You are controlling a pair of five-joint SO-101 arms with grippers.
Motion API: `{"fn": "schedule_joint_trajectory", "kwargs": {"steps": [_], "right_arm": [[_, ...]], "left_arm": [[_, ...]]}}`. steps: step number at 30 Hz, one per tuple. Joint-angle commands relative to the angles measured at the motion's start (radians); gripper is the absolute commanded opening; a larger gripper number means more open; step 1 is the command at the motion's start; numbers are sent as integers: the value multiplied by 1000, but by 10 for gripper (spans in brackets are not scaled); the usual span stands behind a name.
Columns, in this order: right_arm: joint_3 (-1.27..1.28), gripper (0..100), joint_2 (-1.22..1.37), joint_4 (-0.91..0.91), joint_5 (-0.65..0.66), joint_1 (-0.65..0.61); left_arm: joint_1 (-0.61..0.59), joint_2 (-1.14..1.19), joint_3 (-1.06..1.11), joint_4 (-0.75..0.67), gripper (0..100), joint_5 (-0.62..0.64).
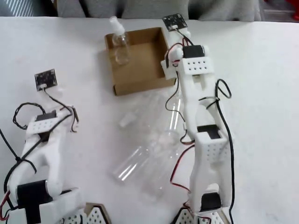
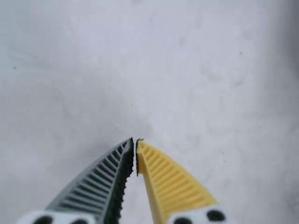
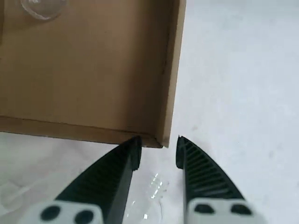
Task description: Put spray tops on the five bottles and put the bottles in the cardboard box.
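Right gripper point(image 3: 158, 151): fingers apart, empty, tips over corner of cardboard box point(image 3: 172, 70). Capped bottle point(image 1: 120, 46) ahead of fingers, upright in box. Loose bottles point(image 1: 138, 161) behind fingers, lying flat, axes diagonal, nearer right fingers than left. Left gripper point(image 2: 135, 142): fingers together over table point(image 2: 187, 56).

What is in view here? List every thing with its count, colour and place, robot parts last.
Cardboard box: one, brown, far middle of the table.
Bottle with spray top: one, clear with white top, in the box's far left corner.
Loose bottles: several, clear, heaped on the table between the arms; count unclear.
Table: one, white.
Arms: two, white with black motors; left arm, right arm.
Left gripper: grey and yellow, shut, over bare table.
Right gripper: black, open, at a box corner.
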Motion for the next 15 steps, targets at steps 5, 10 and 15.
{"fn": "schedule_joint_trajectory", "kwargs": {"steps": [5, 10, 15], "right_arm": [[-219, 104, 160, 12, 11, -12], [-307, 102, 259, 12, 11, -13], [-344, 101, 326, 12, 11, -15]], "left_arm": [[-2, 4, -43, -25, 24, -3], [-2, 4, -43, -25, 24, -3], [-2, 4, -43, -25, 24, -3]]}}
